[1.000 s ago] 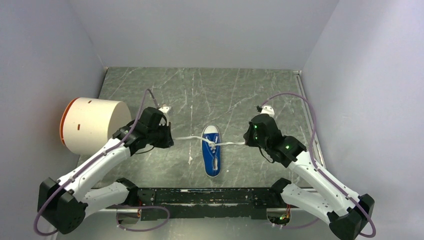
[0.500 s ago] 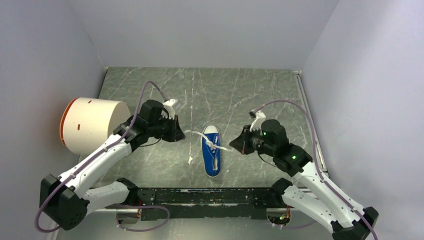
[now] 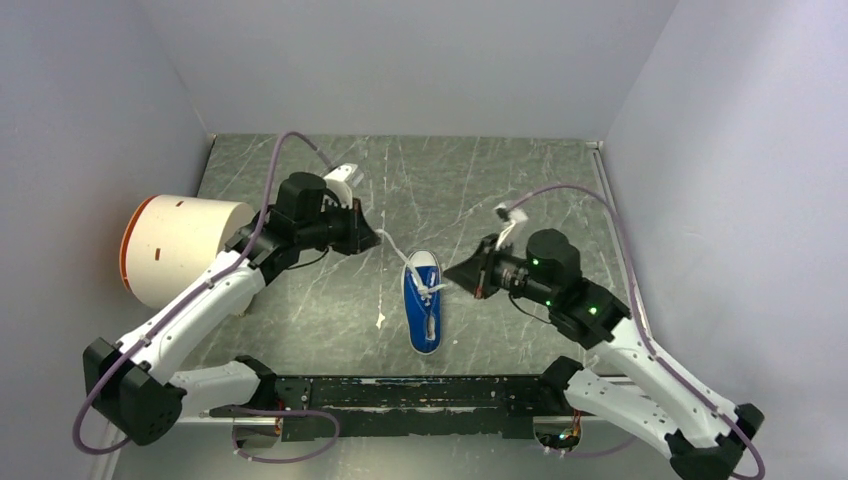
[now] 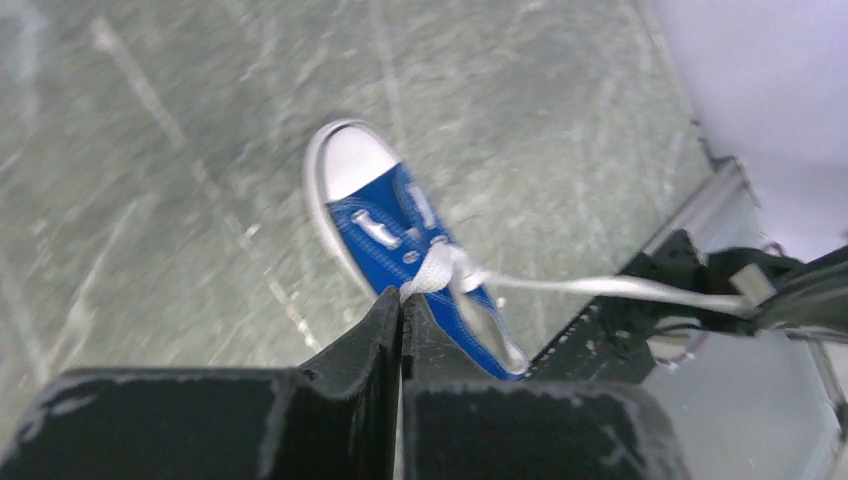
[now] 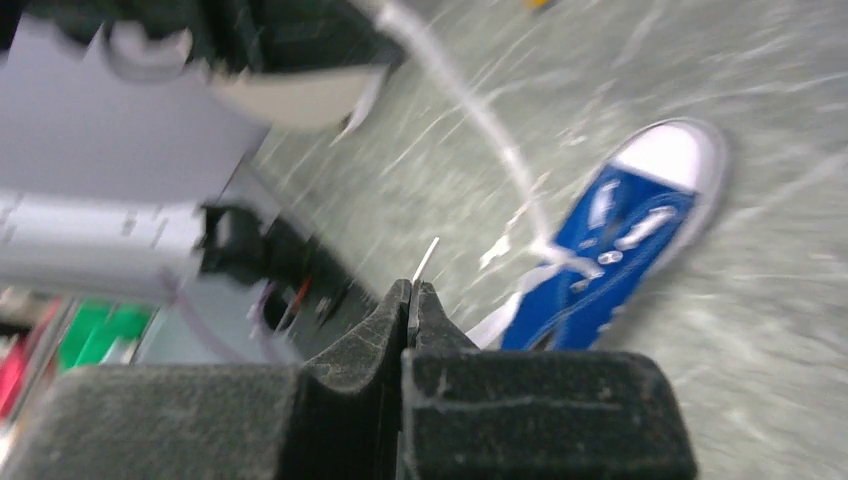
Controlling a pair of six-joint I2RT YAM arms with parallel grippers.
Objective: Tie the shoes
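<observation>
The small blue sneaker [image 3: 423,310] with a white toe cap lies mid-table, toe pointing away from the arm bases. It also shows in the left wrist view [image 4: 385,225] and the right wrist view [image 5: 610,245]. My left gripper [image 3: 373,241] is raised off the far left of the toe, shut on one white lace [image 3: 396,263] that runs down to the knot. My right gripper [image 3: 456,276] is close to the shoe's right side, shut on the other lace [image 4: 620,289]. Both pairs of jaws are pressed together around the lace at the left gripper [image 4: 402,298] and the right gripper [image 5: 411,290].
A large white cylinder with an orange rim [image 3: 180,250] lies at the table's left edge, beside my left arm. A small white speck [image 3: 381,320] lies left of the shoe. A black rail [image 3: 420,392] runs along the near edge. Walls close the table in.
The laces were stretched out sideways. My left gripper has since risen and moved far and right, and my right gripper has moved left toward the shoe; both still hold their laces.
</observation>
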